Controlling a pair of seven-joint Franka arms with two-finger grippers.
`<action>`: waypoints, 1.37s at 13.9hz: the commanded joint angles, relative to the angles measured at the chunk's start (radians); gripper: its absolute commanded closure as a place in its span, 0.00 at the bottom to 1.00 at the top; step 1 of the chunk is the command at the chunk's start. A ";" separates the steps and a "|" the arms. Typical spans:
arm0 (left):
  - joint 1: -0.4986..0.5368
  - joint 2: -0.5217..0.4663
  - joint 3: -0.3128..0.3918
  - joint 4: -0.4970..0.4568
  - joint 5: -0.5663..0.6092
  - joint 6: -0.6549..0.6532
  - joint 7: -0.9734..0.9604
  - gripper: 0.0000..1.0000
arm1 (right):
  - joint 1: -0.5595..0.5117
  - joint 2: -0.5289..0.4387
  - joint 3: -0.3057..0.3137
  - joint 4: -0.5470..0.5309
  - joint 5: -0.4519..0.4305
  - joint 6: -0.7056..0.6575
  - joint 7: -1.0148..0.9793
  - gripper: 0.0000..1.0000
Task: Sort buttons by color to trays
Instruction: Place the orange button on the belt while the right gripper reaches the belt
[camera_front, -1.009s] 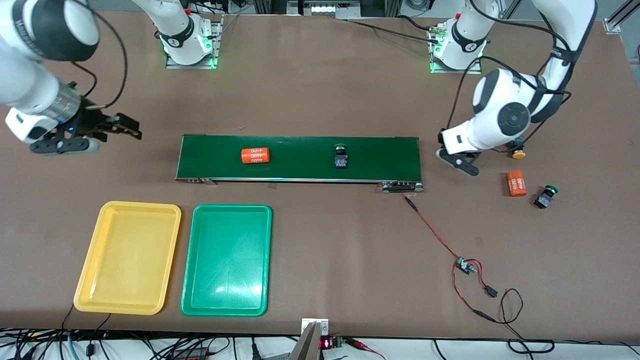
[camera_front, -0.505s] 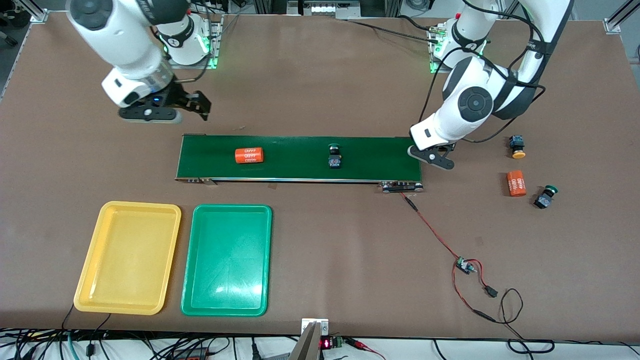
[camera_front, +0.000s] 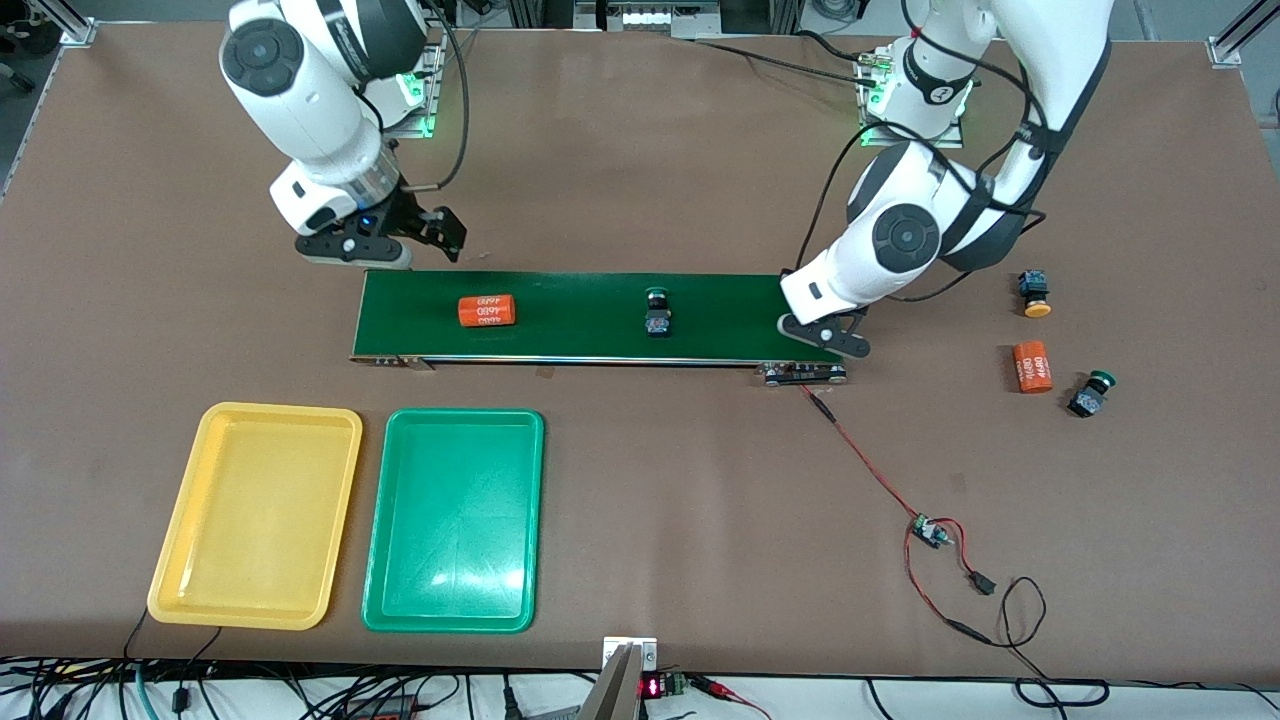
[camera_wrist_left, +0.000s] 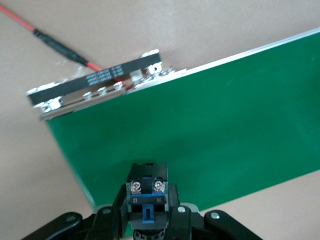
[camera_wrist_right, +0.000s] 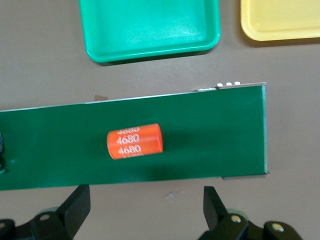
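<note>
Both arms have swung inward since the earlier frames: the right gripper (camera_front: 405, 235), fingers spread wide and empty, now hangs over the table just beside the conveyor belt (camera_front: 590, 316) at the right arm's end, and the left gripper (camera_front: 825, 335), clamped on a button (camera_wrist_left: 146, 197), has come over the belt's other end, while the belt's load has crept toward the right arm. A matte brown table (camera_front: 650, 150) fills the scene, with cables along its near edge and both arm bases at the top. Two smooth plastic trays with rounded corners lie nearer the camera than the belt, the yellow tray (camera_front: 160, 585) just beside the green tray (camera_front: 375, 560), neither holding anything. On the flat dark green belt lie one orange cylinder (camera_front: 486, 310) printed 4680 and one green-capped button (camera_front: 657, 312), well apart. Four buttons show in all; the held one shows only its black-and-blue blocky body with two screws. Near the left arm's end lie a yellow-capped button (camera_front: 1033, 292), a second orange cylinder (camera_front: 1032, 367) and another green-capped button (camera_front: 1091, 392). A thin red wire (camera_front: 860, 460) trails from the belt.
</note>
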 joint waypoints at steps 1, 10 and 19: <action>-0.013 0.050 0.008 0.055 0.003 -0.012 -0.021 0.97 | 0.025 0.060 0.004 0.021 0.000 0.032 0.023 0.00; -0.005 0.034 0.019 0.078 0.011 -0.016 0.002 0.00 | 0.091 0.176 0.004 0.023 -0.158 0.068 0.119 0.00; 0.234 0.003 0.123 0.062 0.014 -0.118 0.303 0.00 | 0.123 0.251 0.004 0.017 -0.192 0.171 0.185 0.00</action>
